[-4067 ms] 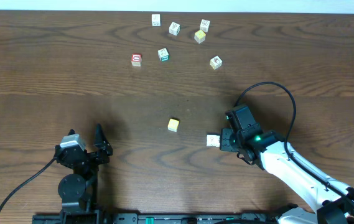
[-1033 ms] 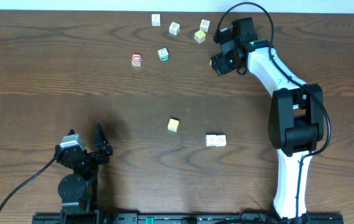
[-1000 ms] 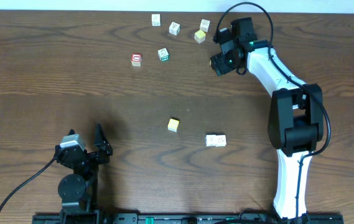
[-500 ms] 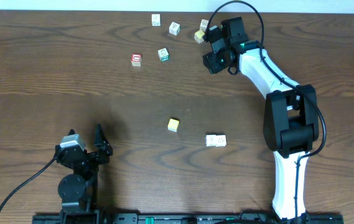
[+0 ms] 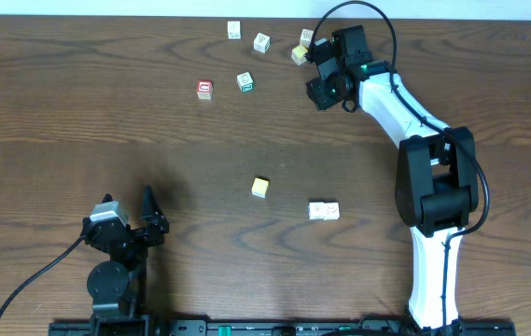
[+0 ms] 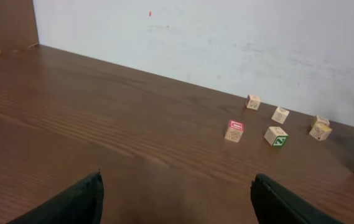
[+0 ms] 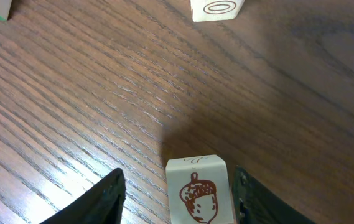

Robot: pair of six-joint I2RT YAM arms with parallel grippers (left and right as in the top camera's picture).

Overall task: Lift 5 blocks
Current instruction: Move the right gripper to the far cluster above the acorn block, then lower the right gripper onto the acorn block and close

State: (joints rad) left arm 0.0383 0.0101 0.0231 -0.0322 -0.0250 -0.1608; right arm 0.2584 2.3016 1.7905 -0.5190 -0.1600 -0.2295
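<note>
White right arm (image 5: pixel 388 91) outstretched, jaws flanking acorn block (image 7: pixel 196 190)

A dark brown wood-grain bench (image 5: pixel 78 112) runs back to a plain pale wall (image 6: pixel 226 43), faintly smudged and bearing one tiny red speck. Soft light leaves a mild sheen on the wood.

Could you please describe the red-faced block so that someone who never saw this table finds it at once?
Look along the far edge of the dark wooden table, where a loose group of small cubes lies. The red-faced block is the leftmost of them, its nearest neighbour the green-bordered cube. It alone shows a red border on top.
</note>
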